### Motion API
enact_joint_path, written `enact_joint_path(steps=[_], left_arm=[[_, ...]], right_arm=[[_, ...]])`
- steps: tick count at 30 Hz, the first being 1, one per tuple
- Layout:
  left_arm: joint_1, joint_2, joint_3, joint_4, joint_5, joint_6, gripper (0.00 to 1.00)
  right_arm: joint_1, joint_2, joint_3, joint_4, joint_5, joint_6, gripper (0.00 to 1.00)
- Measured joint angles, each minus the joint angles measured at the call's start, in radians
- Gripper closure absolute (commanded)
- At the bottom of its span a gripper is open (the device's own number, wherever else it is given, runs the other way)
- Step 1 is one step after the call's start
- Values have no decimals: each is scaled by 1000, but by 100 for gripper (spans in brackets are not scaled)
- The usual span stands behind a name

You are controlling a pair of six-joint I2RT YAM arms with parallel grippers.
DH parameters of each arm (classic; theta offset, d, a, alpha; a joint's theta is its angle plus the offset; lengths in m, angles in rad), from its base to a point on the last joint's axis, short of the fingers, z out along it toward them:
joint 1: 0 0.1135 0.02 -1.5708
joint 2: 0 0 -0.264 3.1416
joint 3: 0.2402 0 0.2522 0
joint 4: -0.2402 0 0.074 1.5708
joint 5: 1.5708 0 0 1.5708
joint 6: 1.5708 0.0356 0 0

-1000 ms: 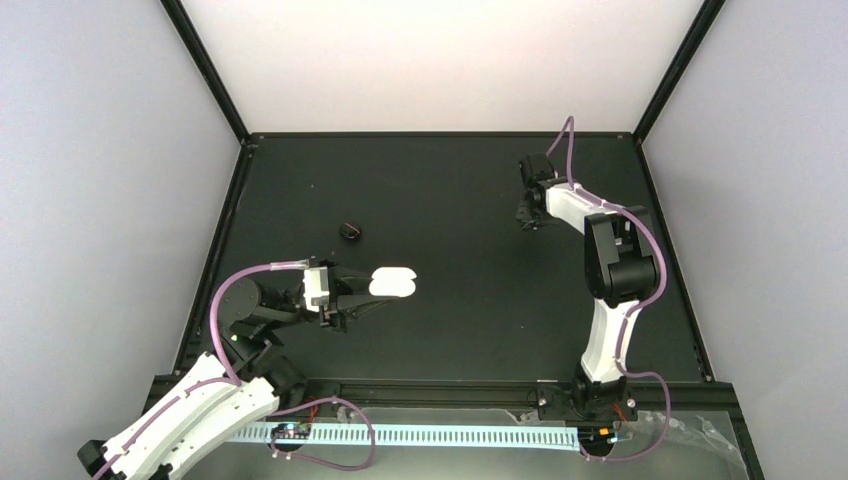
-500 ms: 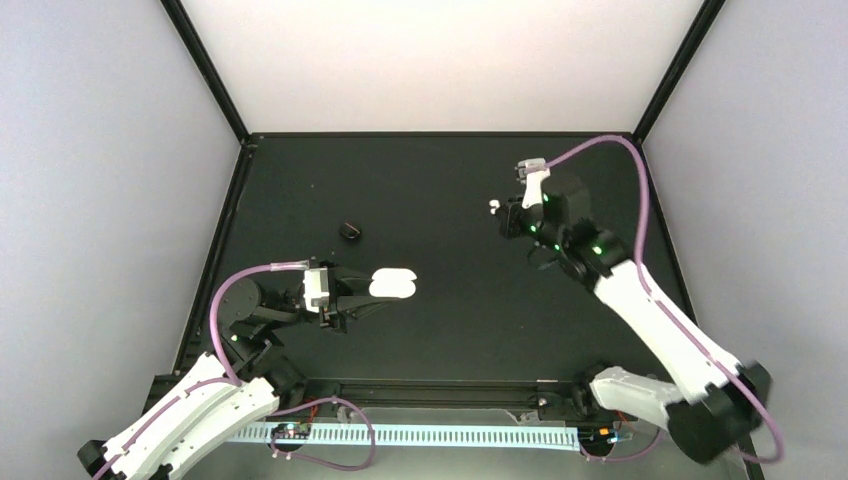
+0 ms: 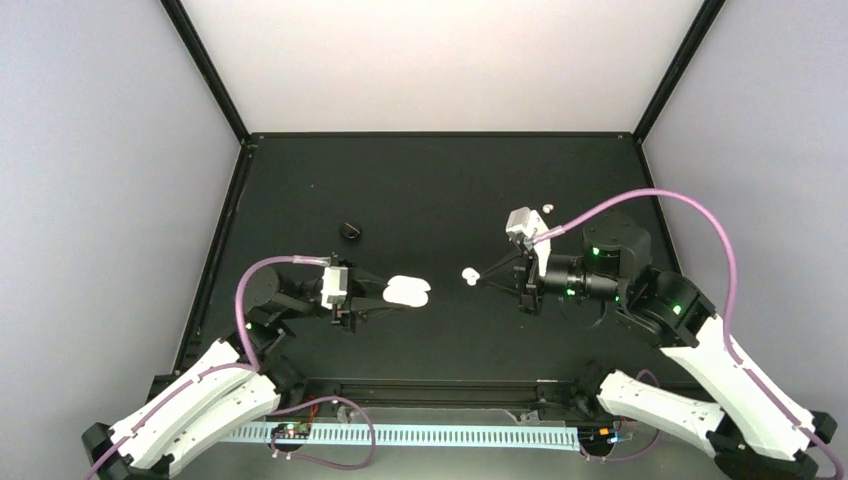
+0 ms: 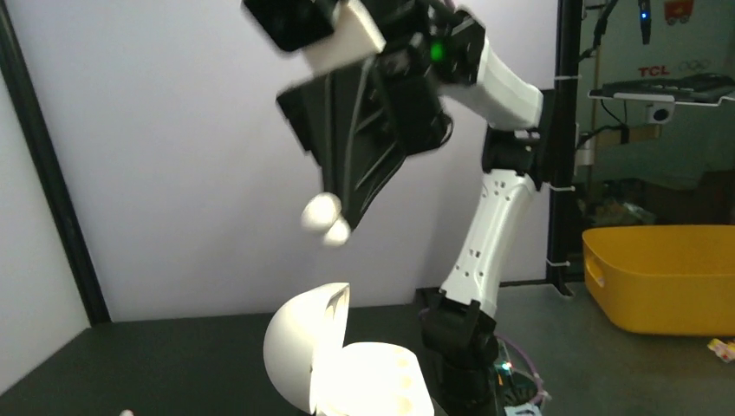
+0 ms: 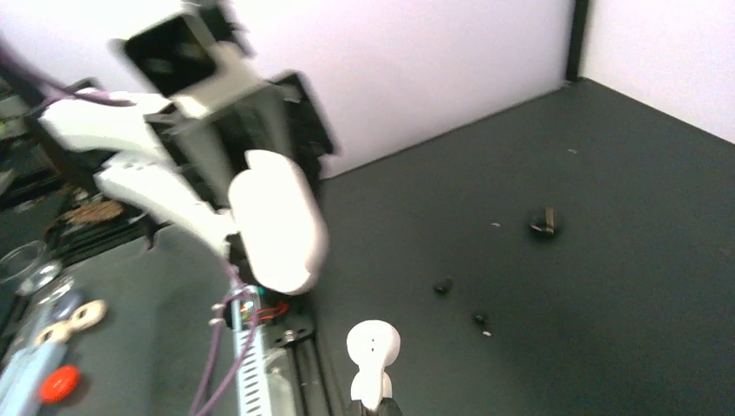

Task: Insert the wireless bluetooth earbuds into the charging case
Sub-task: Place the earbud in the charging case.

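Clocked a matte black table (image 3: 430, 180) boxed in by pale lilac-grey walls (image 3: 100, 220) and black frame posts (image 3: 205, 70). Spotted a glossy plain white charging case (image 3: 407, 291), washed out to near cream on the inside in the left wrist view. Same plain white on the earbud (image 3: 467, 274), just two tiny dark dots on its head. Noticed white shells with black joints on the left arm (image 3: 195, 395) and the right arm (image 3: 735, 385), purple cables (image 3: 690, 205) looping off them, little green lights (image 3: 596, 250) on the right one. Also caught a black puck (image 3: 350, 231), barely off the table's shade, plus a bright yellow bin (image 4: 663, 277) out back.
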Motion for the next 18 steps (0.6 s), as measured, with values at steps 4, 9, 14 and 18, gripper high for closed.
enact_joint_path(steps=[4,9,14,18], left_arm=[[0,62,2,5,39,-6,99],[0,114,10,12,72,-21,98],[0,119,10,19,82,-29,99],[0,118,11,20,82,-29,99]], right_arm=[[158,56,142,-106,42,-47,99],[321,142,253,-189,117,-102,99],[390,213,260,-214,150,-137,99],[415,249,260,-211,170,-154,99]])
